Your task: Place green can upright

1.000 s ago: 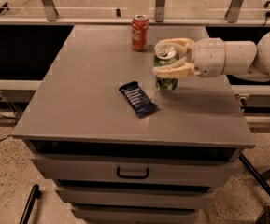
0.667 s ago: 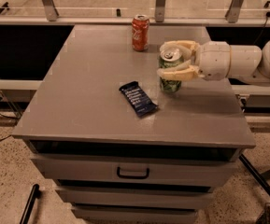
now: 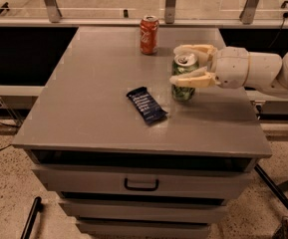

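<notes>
Claw [image 3: 175,64] around upright green can [image 3: 183,91] — grip unclear, can's middle hidden

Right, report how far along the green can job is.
Done: the green can stands upright on the grey cabinet top, its base apparently down, near the red soda can and the dark snack bar. In hand: the hand is opening around the can. Left: finish opening and pull back.

The pale, thick arm [image 3: 268,71] enters from the 3 o'clock edge and lies nearly level. Its rounded wrist [image 3: 231,66] carries the cream gripper [image 3: 176,63], which points toward 9 o'clock and sits just right of the view's centre.
</notes>
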